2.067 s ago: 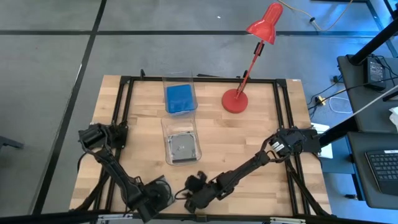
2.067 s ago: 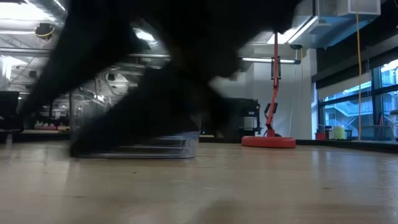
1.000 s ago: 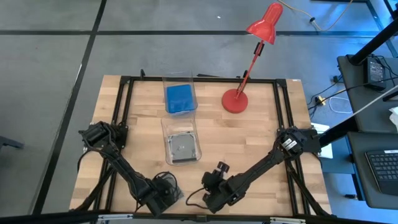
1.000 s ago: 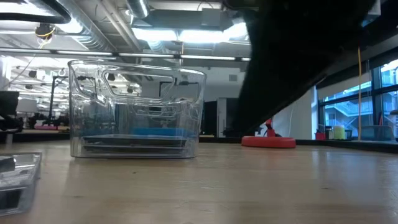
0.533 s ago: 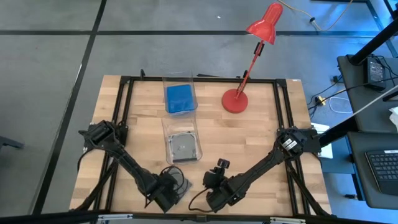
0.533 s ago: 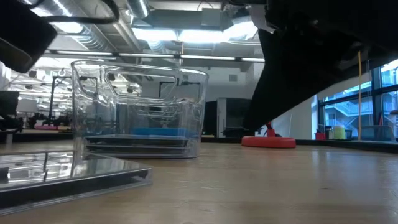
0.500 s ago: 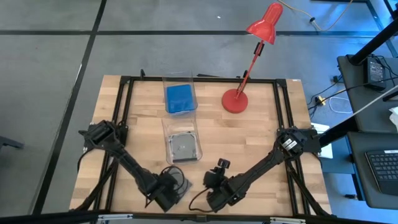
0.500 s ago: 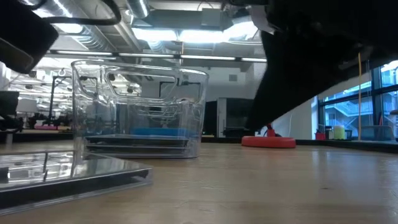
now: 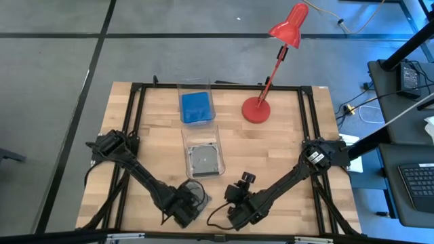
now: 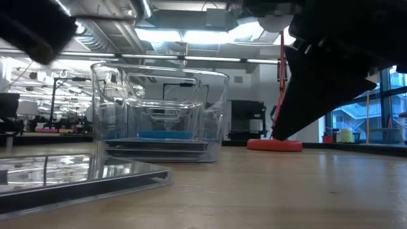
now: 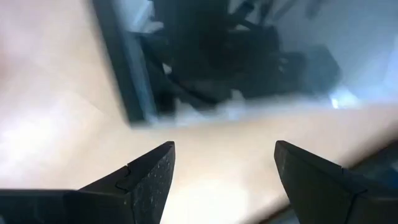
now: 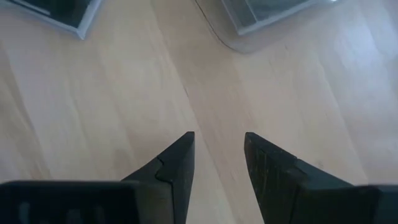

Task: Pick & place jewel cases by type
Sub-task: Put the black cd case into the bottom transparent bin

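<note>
Two clear bins at bench (image 9: 285, 146) centre, far bin (image 9: 196, 103) holding blue jewel case (image 9: 196, 107), near bin (image 9: 203, 156) holding grey disc cases (image 9: 204, 160); loose clear jewel case (image 9: 196, 194) flat at 6 o'clock under released left claw (image 9: 188, 205); right claw (image 9: 237, 203), at its 3 o'clock, half-parted, empty.

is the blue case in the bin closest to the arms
No, in the high view the blue case sits in the far bin by the lamp, while the near bin holds a grey case.
</note>
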`<state>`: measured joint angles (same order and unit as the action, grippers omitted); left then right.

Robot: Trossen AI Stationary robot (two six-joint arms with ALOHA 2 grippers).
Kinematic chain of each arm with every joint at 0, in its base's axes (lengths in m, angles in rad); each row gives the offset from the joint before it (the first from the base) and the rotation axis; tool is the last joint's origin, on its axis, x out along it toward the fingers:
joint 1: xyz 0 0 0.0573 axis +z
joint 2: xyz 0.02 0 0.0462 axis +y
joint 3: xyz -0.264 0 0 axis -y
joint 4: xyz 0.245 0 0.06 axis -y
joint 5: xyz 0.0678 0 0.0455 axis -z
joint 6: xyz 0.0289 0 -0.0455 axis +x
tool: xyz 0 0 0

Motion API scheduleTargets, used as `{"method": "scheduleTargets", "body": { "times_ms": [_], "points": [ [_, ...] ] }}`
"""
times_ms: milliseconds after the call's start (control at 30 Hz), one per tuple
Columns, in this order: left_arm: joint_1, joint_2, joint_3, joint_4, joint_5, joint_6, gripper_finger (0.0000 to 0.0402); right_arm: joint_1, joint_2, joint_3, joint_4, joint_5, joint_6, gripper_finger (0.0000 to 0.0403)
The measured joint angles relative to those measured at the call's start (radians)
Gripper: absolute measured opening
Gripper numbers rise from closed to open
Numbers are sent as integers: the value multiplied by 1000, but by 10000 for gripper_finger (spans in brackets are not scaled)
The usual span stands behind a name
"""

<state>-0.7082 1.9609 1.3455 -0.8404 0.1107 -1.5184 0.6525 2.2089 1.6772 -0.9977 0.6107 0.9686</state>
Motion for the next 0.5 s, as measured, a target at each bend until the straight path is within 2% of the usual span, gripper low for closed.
{"method": "scheduleTargets", "body": {
  "times_ms": [67, 167, 333, 433, 500],
  "points": [
    [-12, -6, 27, -23, 34, 27, 272, 0, 0, 0, 23, -2, 17, 144],
    [-26, -22, 53, -70, 26, 54, 270, -1, 0, 0, 69, -17, 29, 144],
    [-28, -78, 60, -214, -72, 47, 271, -9, 0, 0, 224, -109, 64, 144],
    [-28, -91, 59, -237, -152, 119, 271, -15, 0, 0, 349, -179, 119, 144],
    [-23, -98, 59, -222, -190, 176, 270, -19, 0, 0, 417, -187, 176, 144]
  ]
}}
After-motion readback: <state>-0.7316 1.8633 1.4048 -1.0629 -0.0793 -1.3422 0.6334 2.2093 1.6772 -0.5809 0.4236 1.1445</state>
